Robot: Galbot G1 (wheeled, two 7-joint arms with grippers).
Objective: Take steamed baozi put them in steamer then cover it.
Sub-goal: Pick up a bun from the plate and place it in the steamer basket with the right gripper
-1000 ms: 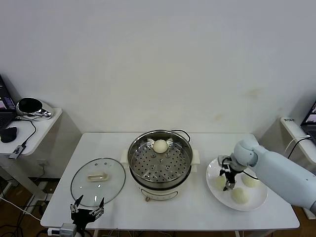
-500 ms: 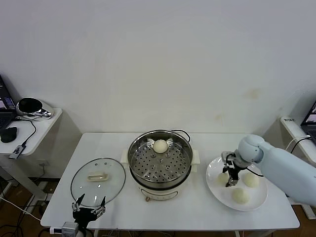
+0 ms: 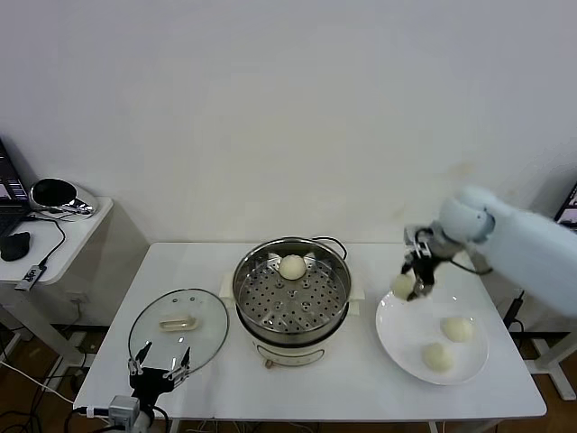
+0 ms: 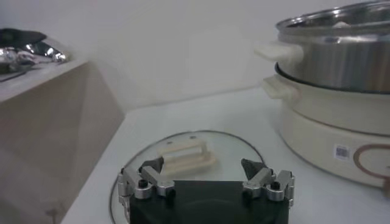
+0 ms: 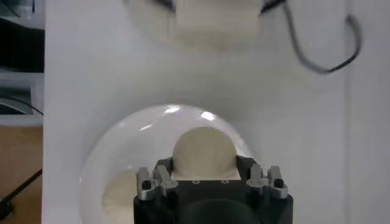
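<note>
Head view: four steamed baozi, one (image 3: 292, 266) in steamer (image 3: 292, 290), two on plate (image 3: 394, 331), one (image 3: 403, 286) clamped, lifted by right gripper (image 3: 414, 282). One cover (image 3: 178, 330) beside steamer; left gripper (image 3: 160, 368) wide, near it.

The rectangular white table (image 3: 207, 262) is occupied by a stainless-steel steamer (image 3: 292, 298), clear glass cover (image 3: 178, 329) and flat white plate (image 3: 406, 338).

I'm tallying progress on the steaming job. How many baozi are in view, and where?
4. One baozi lies in the steamer; one is held in the right pincer above the plate; two remain on the plate.
</note>
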